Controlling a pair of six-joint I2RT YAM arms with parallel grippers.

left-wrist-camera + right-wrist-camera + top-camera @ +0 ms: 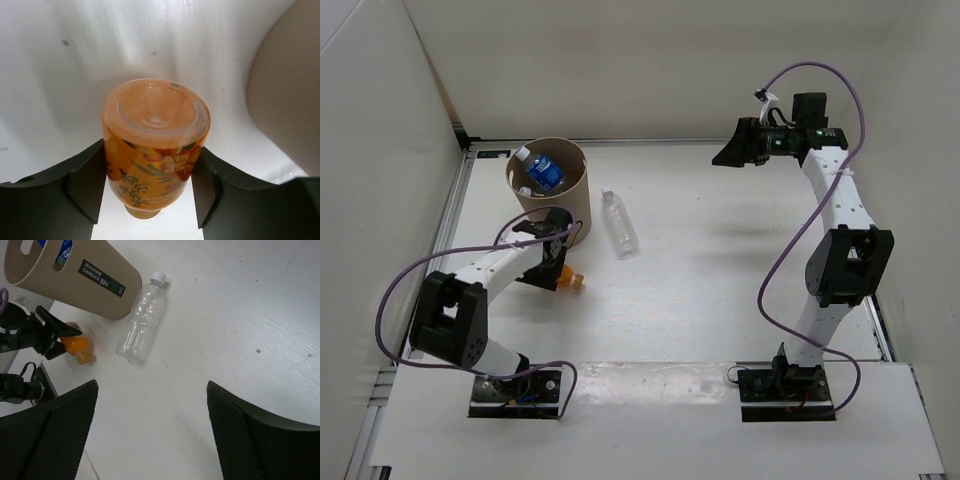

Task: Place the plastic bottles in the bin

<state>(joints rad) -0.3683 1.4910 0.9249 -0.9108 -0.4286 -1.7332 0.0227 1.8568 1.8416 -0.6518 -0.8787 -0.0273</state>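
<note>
The orange bottle (568, 279) is held a little above the table just in front of the tan bin (582, 190). My left gripper (556, 266) is shut on it, one finger pressed against each side of its body (155, 130). Its base faces the wrist camera and its cap points to the right. The bin's wall (285, 90) is close on the right. One blue-labelled bottle lies inside the bin. A clear bottle with a white cap (619, 222) lies on the table right of the bin. My right gripper (730, 152) is open, empty and raised at the far right.
The right wrist view shows the bin (75, 280) with its "GARBAGE BIN" label, the clear bottle (141, 322) and the orange bottle (77, 346) from above. White walls enclose the table on the left, back and right.
</note>
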